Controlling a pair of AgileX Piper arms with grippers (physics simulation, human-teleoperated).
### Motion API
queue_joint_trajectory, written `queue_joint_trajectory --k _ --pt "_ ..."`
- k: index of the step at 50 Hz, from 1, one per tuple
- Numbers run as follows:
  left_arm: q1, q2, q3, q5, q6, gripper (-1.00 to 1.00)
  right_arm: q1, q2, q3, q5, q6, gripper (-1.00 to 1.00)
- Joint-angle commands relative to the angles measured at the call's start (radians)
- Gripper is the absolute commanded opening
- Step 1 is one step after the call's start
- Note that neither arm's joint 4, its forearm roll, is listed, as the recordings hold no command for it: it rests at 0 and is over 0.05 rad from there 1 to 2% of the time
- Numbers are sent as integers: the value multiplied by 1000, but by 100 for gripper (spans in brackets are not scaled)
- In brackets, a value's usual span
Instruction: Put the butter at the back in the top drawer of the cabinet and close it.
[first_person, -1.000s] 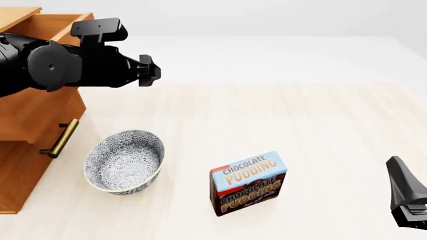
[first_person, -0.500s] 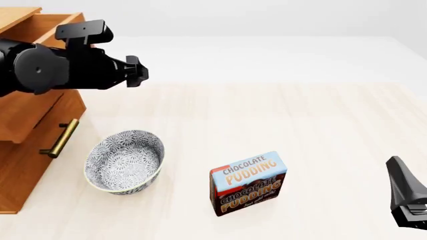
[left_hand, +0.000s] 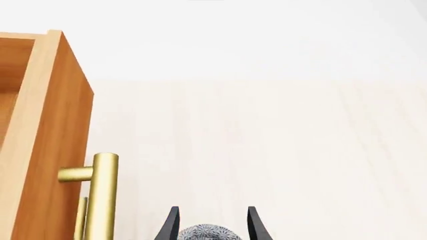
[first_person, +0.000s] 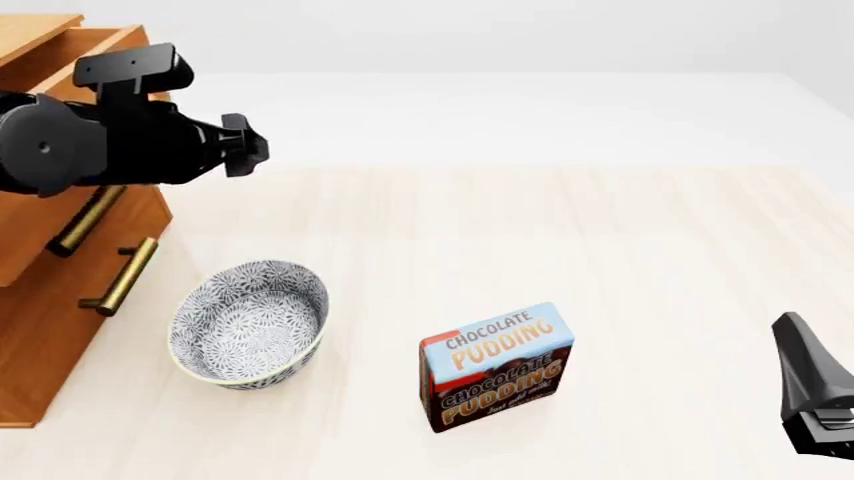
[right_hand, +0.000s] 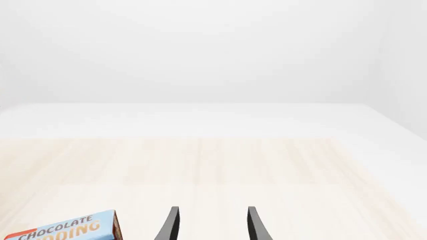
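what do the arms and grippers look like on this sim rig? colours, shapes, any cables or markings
Both arms are plain black renders, with no cables or markings visible. In the front view the left arm has bulky rounded joint housings with a small block on top, tapering to a knobbed end. The left gripper and right gripper each have two thin, dark, tapering fingers. Only a black wedge of the right arm shows.

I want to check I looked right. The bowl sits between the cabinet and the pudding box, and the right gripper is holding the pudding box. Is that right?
Not quite. The right gripper is open and holds nothing, as the right wrist view shows; the pudding box stands apart from it. The bowl does sit between the cabinet and the box.
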Motion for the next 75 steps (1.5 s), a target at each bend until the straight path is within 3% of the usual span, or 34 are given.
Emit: queue_joint_trajectory --k 1,43,75 --pt "38 -18 24 -6 -7 100 0 0 0 0 0 100" --pt "159 -86 120 -48 -53 100 0 0 0 0 0 100" --pt "205 -138 125 -22 -59 100 0 0 0 0 0 100"
